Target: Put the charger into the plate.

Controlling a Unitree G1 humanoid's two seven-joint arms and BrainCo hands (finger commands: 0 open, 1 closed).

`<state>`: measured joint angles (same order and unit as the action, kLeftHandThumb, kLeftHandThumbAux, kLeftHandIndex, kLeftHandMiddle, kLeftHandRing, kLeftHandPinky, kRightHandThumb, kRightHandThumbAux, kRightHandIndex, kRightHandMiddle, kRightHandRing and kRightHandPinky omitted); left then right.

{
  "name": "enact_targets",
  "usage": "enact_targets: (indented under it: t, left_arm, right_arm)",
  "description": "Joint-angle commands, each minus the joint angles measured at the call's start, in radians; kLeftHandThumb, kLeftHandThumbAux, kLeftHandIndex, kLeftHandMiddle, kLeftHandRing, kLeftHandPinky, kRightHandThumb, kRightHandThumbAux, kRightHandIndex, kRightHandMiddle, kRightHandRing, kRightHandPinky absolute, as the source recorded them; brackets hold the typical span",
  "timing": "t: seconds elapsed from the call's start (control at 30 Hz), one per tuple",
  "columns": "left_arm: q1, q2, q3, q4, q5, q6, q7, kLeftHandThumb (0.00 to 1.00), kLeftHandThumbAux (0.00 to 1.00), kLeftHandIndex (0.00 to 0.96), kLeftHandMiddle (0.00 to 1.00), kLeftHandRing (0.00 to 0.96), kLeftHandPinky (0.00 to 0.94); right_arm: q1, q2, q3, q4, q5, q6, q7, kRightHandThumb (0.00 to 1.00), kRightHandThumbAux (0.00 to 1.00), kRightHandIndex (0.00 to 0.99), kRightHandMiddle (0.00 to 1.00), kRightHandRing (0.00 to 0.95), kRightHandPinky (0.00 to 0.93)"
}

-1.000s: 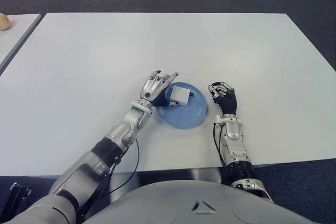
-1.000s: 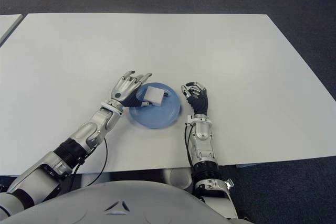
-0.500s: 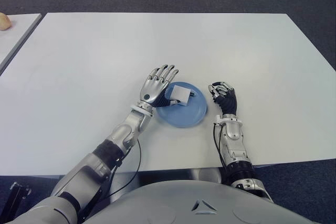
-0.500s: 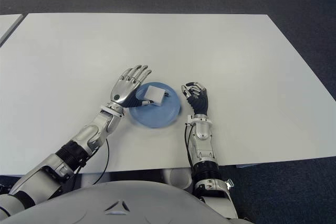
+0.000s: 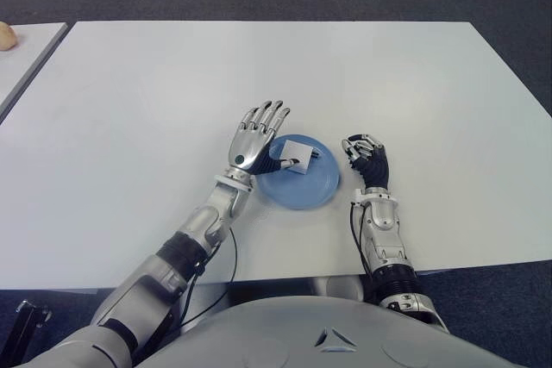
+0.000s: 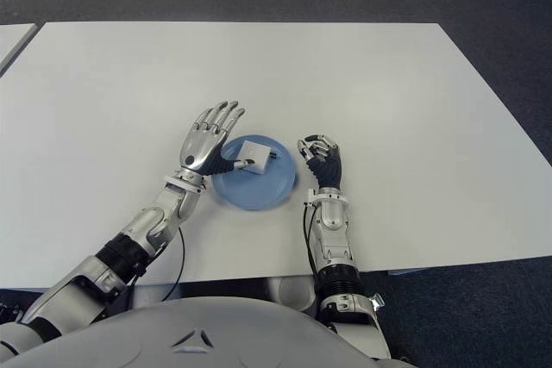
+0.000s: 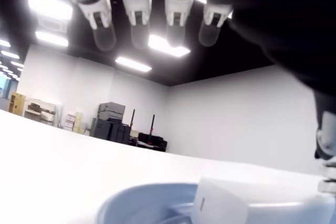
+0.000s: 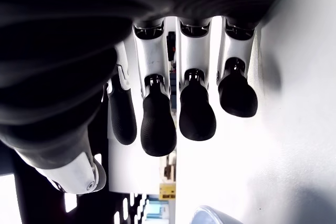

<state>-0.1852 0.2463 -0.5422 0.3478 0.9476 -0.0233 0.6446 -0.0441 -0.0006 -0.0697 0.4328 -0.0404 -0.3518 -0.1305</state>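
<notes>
A white cube-shaped charger (image 5: 298, 154) lies in the blue plate (image 5: 312, 190) near the table's front edge, toward the plate's far left side. My left hand (image 5: 259, 136) is held nearly level just left of the plate, fingers spread and straight, thumb tip next to the charger but holding nothing. In the left wrist view the charger (image 7: 223, 203) sits in the plate (image 7: 131, 205) below the extended fingers (image 7: 137, 22). My right hand (image 5: 366, 158) shows just right of the plate, its fingers (image 8: 157, 124) curled with nothing in them.
The white table (image 5: 259, 66) stretches wide beyond the plate. A second table's edge (image 5: 26, 58) with a small pale object (image 5: 7, 35) shows at the far left. Dark carpet surrounds the tables.
My left hand's fingers have stayed spread, and the hand has lifted slightly up. The charger stays in the plate. The right hand has not moved.
</notes>
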Motion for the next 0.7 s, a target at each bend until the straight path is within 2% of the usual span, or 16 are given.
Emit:
enact_targets:
  t: [0.03, 0.33, 0.43, 0.6, 0.67, 0.7]
  left_arm:
    - [0.037, -0.007, 0.046, -0.012, -0.065, -0.035, 0.014, 0.131, 0.424, 0.000, 0.000, 0.000, 0.000]
    - [0.055, -0.008, 0.148, 0.030, -0.257, -0.168, -0.035, 0.129, 0.394, 0.000, 0.000, 0.000, 0.000]
    - [0.055, -0.002, 0.185, 0.060, -0.332, -0.207, -0.086, 0.126, 0.407, 0.000, 0.000, 0.000, 0.000]
    - [0.086, -0.031, 0.273, 0.065, -0.513, -0.236, -0.205, 0.140, 0.475, 0.000, 0.000, 0.000, 0.000]
    - [0.101, -0.054, 0.313, 0.058, -0.588, -0.224, -0.245, 0.156, 0.533, 0.000, 0.000, 0.000, 0.000]
    - [0.106, -0.062, 0.328, 0.056, -0.613, -0.218, -0.260, 0.165, 0.583, 0.000, 0.000, 0.002, 0.035]
  right_arm:
    - [0.019, 0.003, -0.002, 0.016, 0.002, 0.034, -0.001, 0.706, 0.726, 0.436, 0.760, 0.749, 0.760]
    - [0.021, -0.001, -0.001, 0.014, 0.003, 0.031, 0.004, 0.705, 0.726, 0.436, 0.757, 0.749, 0.758]
    - [0.021, -0.002, -0.001, 0.016, 0.003, 0.028, 0.006, 0.705, 0.726, 0.435, 0.757, 0.749, 0.763]
    - [0.021, -0.004, -0.001, 0.020, 0.001, 0.018, 0.005, 0.705, 0.726, 0.435, 0.757, 0.749, 0.759]
    - [0.020, -0.005, -0.001, 0.022, 0.000, 0.014, 0.004, 0.705, 0.726, 0.435, 0.757, 0.749, 0.757]
    - [0.020, -0.005, -0.001, 0.023, 0.000, 0.013, 0.003, 0.705, 0.726, 0.436, 0.757, 0.749, 0.759]
